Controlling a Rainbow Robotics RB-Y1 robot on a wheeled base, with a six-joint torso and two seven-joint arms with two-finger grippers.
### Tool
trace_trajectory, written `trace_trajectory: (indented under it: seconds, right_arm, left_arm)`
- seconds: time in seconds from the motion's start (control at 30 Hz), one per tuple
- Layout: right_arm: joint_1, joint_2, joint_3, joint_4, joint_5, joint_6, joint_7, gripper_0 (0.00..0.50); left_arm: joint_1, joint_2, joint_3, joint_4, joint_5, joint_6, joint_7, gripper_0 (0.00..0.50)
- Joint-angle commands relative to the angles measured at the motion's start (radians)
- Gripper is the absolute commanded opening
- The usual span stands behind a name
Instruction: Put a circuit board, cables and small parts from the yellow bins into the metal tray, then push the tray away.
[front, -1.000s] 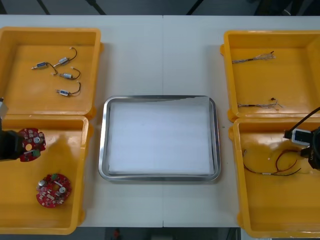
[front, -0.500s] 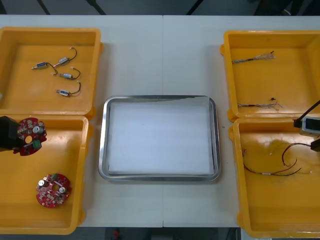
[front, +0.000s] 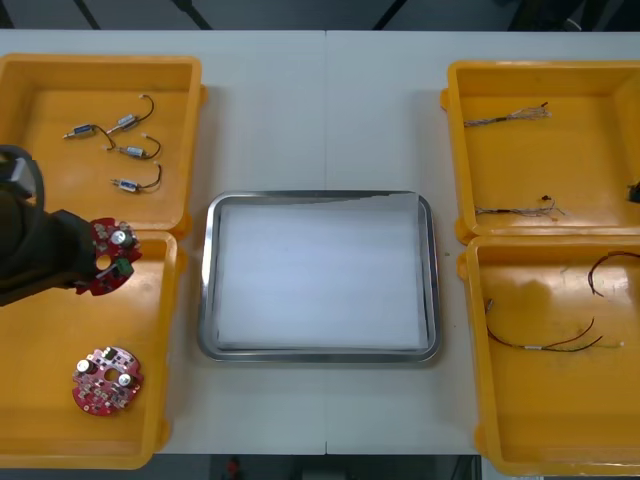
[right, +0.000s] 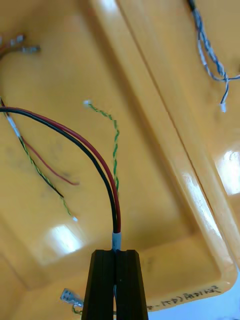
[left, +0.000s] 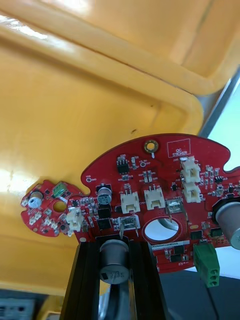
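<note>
My left gripper (front: 88, 265) was clenched on a red circuit board (front: 110, 255) at the middle left of the front view, over the top edge of the lower left yellow bin (front: 40, 400). The board's outlined box read "QC STICKER". My right gripper (right: 115, 254) pinched a red and black cable (right: 92, 155). Compared with a second ago, the board had moved nearer to the metal tray (front: 206, 300).

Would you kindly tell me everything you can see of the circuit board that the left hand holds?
The circuit board is round and red with a notched rim, carrying white connectors, silver cylinders, a green block and a hole by its middle. The left hand is shut on one of its silver cylinders, holding it raised over the near left yellow bin, by that bin's far inner corner.
</note>
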Motion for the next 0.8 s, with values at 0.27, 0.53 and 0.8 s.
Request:
trace_trajectory:
  seconds: [0.27,0.53,0.8]
  right_arm:
    - [-0.011,0.057,-0.033,-0.240,-0.020,0.056,-0.353,0.000]
    - [-0.011,0.115,-0.033,-0.375,-0.016,0.092,-0.579,0.000]
    - [-0.011,0.156,-0.033,-0.519,0.027,0.168,-0.772,0.000]
  left_arm:
    - [-0.281,-0.175,-0.311,-0.017,-0.187,0.061,0.370,0.000]
    - [-0.319,-0.281,-0.439,-0.007,-0.311,0.071,0.441,0.001]
    - [-0.345,-0.378,-0.542,0.032,-0.423,0.081,0.456,0.001]
